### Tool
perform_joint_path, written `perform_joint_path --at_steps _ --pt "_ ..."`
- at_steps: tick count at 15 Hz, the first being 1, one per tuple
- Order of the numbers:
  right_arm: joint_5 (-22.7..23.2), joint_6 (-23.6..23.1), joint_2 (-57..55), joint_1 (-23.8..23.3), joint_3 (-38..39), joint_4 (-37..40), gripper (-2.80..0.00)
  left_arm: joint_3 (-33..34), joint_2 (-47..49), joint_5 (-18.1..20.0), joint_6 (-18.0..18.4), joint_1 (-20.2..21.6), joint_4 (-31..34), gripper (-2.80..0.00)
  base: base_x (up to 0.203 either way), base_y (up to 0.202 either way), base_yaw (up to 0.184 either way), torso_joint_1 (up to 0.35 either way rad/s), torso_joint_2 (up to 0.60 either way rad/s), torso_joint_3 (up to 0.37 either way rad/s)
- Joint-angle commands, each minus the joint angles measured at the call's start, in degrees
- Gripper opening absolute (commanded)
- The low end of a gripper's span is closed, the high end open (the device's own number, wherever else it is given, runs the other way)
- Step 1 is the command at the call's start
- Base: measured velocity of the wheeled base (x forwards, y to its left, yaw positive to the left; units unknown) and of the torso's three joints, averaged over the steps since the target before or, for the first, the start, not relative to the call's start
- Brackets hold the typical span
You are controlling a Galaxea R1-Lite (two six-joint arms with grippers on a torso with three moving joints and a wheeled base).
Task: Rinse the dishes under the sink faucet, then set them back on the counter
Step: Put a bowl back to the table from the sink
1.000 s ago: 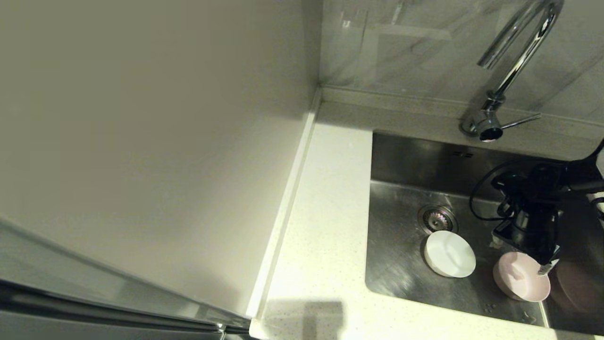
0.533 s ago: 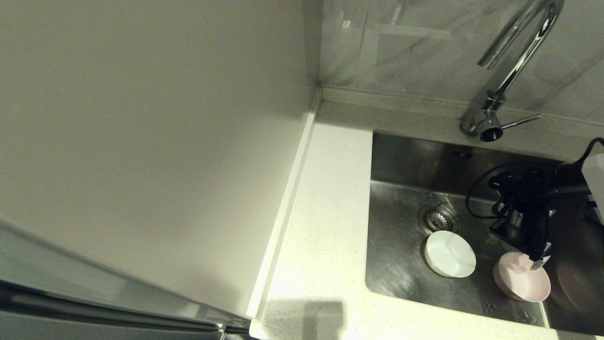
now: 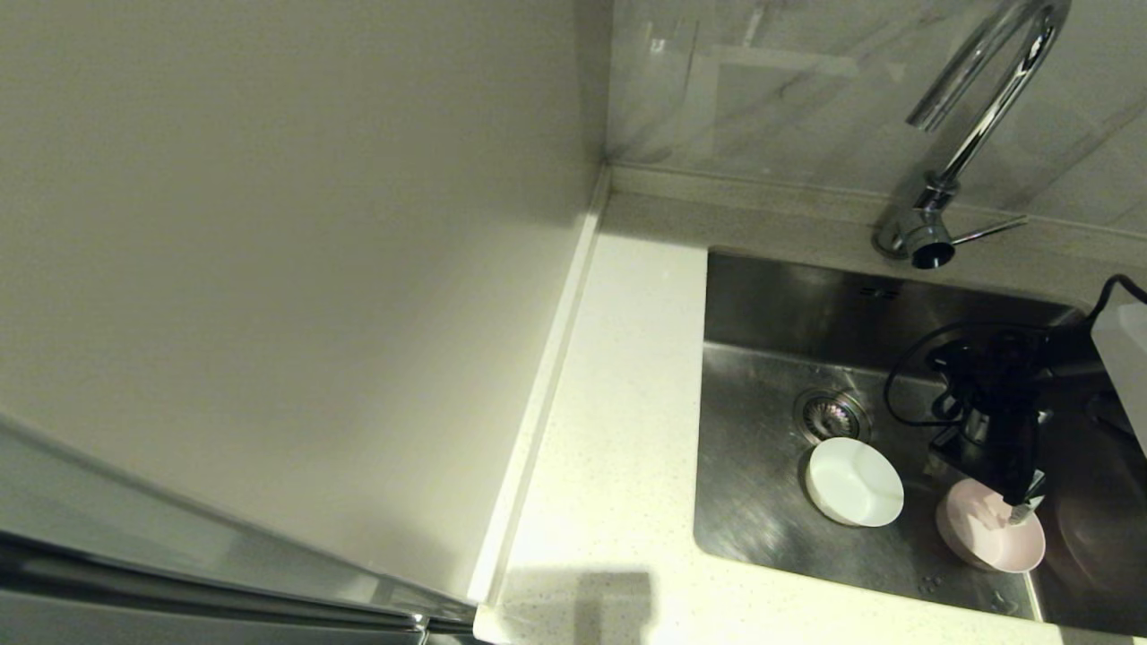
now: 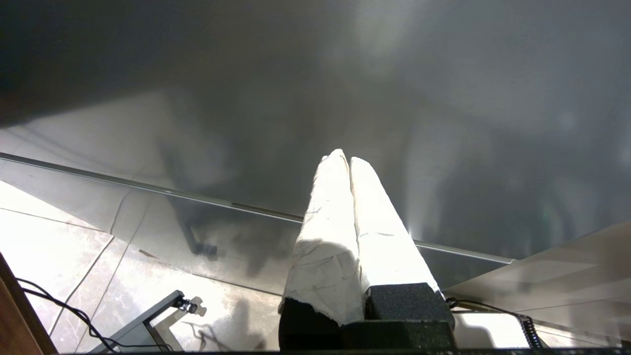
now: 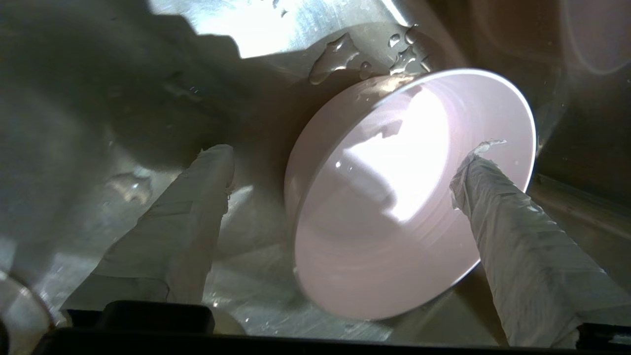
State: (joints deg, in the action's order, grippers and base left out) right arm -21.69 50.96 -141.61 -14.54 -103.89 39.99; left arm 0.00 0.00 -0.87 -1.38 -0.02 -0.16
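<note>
A: Nearest in, lower right corner of the sink [image 3: 762,296]: right gripper [image 5: 345,167] over the pale pink bowl [image 3: 990,536]. Fingers spread wide, holding nothing. Wrist view shows one finger [image 5: 512,231] over the bowl's inside near the rim, the other [image 5: 182,217] outside its wall, above the steel floor. Touching or not, cannot tell.

B: So the rim sits between them. Advice for the grasp?

A: My judgement: go lower until the wall is well between the fingers, then close slowly. The steel is beaded with water, so the bowl may skate if one finger arrives first. Lift straight, and keep it level on the way to the spout.

B: Bowl's look?

A: Small, round, shallow, glossy, with a plain thin rim. Upright on the basin floor, near the front wall.

B: Beyond it?

A: White bowl [image 3: 854,481], same build, upright just in front of the drain strainer [image 3: 832,415], apart from the pink one. Then the chrome gooseneck faucet [image 3: 977,116] behind the basin; I see no water running. No bowl on the speckled worktop [image 3: 618,403]. Left gripper [image 4: 349,160]: parked away from the sink, fingers pressed together, empty.
</note>
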Motion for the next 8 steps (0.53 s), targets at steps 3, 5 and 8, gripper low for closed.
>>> perform_joint_path --at_steps 3,5,8 --pt "0.0 0.4 -1.9 -1.4 -0.3 0.2 -2.80 0.0 -0.2 0.0 0.0 0.0 0.0 -2.80 0.000 0.000 0.000 0.000 0.00 0.000" --pt "0.1 0.5 -2.1 -1.6 -0.5 0.2 -2.80 0.0 -0.2 0.0 0.0 0.0 0.0 -2.80 0.000 0.000 0.000 0.000 0.00 0.000" --pt "0.4 0.6 -2.1 -1.5 -1.3 0.2 -2.80 0.0 -0.2 0.0 0.0 0.0 0.0 -2.80 0.000 0.000 0.000 0.000 0.00 0.000"
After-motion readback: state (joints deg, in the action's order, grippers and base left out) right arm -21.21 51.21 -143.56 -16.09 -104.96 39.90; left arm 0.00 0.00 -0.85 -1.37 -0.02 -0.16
